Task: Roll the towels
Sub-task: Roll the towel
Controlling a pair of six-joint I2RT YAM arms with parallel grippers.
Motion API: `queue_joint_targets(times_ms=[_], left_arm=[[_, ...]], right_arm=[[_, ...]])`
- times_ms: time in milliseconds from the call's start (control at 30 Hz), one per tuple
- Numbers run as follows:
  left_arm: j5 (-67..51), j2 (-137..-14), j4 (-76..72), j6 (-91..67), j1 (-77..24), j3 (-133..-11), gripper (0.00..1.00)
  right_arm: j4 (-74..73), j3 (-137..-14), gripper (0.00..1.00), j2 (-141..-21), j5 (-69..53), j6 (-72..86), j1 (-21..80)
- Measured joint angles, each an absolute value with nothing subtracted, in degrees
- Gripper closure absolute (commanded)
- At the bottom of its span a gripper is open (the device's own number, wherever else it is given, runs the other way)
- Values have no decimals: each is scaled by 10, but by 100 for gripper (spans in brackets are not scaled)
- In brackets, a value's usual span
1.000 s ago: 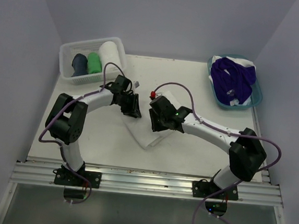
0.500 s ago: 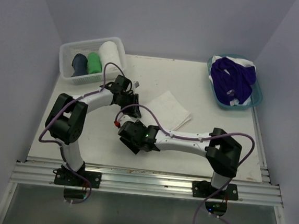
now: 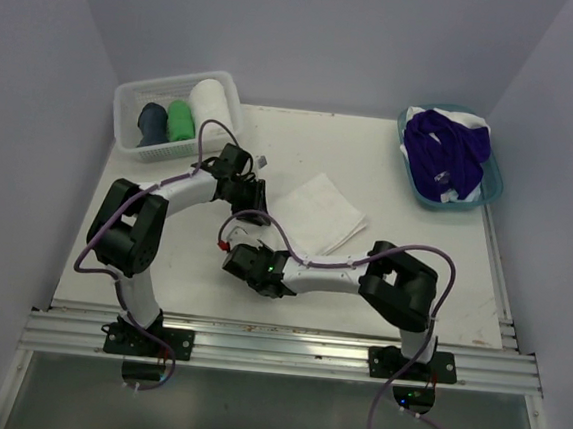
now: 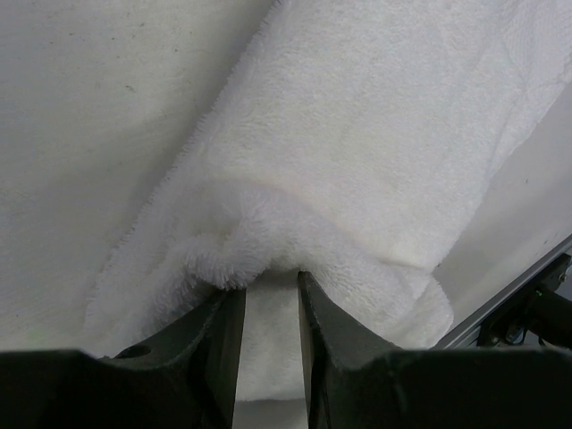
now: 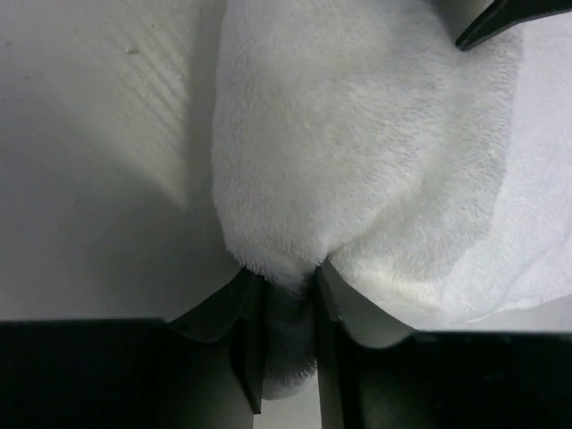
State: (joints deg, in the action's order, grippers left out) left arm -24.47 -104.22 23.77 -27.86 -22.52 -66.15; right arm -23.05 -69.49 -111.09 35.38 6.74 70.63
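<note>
towel: white towel (image 3: 317, 209) lies mid-desk, mostly flat, with no roll formed yet. Its left side is gathered into a soft bunched fold.
other towels: navy roll (image 3: 152, 122), green roll (image 3: 179, 120) and white roll (image 3: 208, 102) stand in the basket (image 3: 178, 77) at the far left. The purple towel (image 3: 443, 148) is heaped in the blue tub (image 3: 497, 178) at the far right, well apart from the work.
left fingers (image 4: 223, 344): nearly together, pinching a fold of the white towel, with pile puffing up around the tips.
right fingers (image 5: 248, 349): also nearly together, gripping a second bunch of the same towel, nearer the front of the desk (image 3: 191, 276).
step: looks like the start of the roll, with both grips on one side of the towel.
risk 1: both pinches are shallow and sit on thick pile. An uneven pull could slip one grip out and skew the roll into a cone.
risk 2: nothing pins the far side, so on the smooth desk the towel may slide instead of turning over.
risk 3: the two wrists work close together with loose cables nearby, so a clash or snag is possible.
</note>
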Motion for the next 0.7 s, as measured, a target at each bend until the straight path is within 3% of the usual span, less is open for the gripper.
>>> queue_joint_targets(times_ms=[100,233,300,333,400,433,567,700], left_arm=[[-243,-1042,237,-279,-225,-662,64],[-244,-1038,240,-279,-225,-662,55],[-247,-1029,249,-278,-225,-665,43],[-247,-1023,256,-278,-225,-668,31],[-249,-1008,270,-279,-225,-681,22],[-250,-1001,276,-279,-223,-689,10],[-254,-971,290,-279,-214,-717,5],[-256,-939,297,-281,-198,-734,9]], right_arm=[[-209,-686,99,-1109,374,70,709],[-182,-661,100,-1086,358,75,703],[-177,-652,100,-1072,331,78,693],[-176,-649,100,-1064,313,82,684],[-172,-641,100,-1047,266,90,663],[-170,-637,100,-1038,242,95,652],[-153,-617,100,-1012,158,115,611],[-129,-591,100,-992,88,134,579]])
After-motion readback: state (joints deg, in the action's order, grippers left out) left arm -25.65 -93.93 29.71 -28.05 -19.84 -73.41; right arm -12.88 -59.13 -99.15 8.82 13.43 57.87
